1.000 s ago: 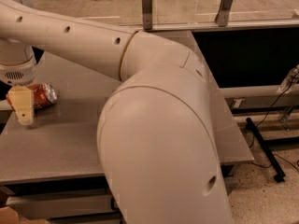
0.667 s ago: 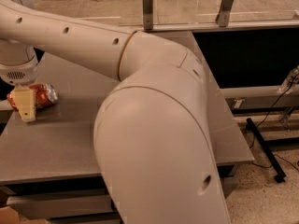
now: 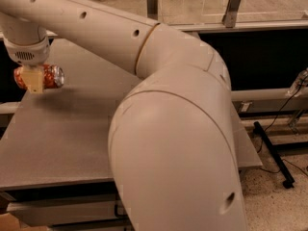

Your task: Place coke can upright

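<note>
The coke can (image 3: 49,76) is red-orange with a silver end facing right. It lies sideways in my gripper (image 3: 34,79), held above the far left of the grey table (image 3: 72,134). The cream fingers (image 3: 33,80) are shut across the can's middle and hide part of it. My arm (image 3: 159,105) sweeps from the upper left down through the middle of the view and covers much of the table.
A dark shelf unit with a metal frame (image 3: 260,57) stands behind the table at right. Black cables and a black floor bar (image 3: 274,148) lie on the speckled floor at right. The table's left edge is close to the gripper.
The gripper has risen with the can in it; the can has left the table surface and now hangs above it, still on its side.
</note>
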You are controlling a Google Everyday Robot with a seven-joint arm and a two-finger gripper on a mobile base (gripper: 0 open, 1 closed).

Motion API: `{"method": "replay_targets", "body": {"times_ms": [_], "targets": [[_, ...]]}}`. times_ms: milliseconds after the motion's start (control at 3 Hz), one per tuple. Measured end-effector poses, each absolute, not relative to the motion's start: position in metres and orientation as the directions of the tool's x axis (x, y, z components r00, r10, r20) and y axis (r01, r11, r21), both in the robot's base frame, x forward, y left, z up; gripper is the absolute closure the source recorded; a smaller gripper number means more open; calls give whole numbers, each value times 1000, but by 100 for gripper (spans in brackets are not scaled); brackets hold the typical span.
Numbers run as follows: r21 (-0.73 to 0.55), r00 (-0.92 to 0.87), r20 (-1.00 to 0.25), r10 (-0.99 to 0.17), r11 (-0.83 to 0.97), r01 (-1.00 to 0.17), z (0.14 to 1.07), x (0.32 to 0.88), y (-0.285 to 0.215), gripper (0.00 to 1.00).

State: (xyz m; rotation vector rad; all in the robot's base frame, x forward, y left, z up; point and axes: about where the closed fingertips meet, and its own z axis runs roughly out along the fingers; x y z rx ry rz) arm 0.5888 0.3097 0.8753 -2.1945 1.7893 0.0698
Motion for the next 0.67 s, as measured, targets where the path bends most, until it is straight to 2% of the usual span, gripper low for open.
{"method": "replay_targets", "body": {"times_ms": [333,667], "targets": [[-253,163,-352,-922,-74,-965,917,612,288,100],[-243,117,-513,-850,12,-970,933,625,264,100]]}}
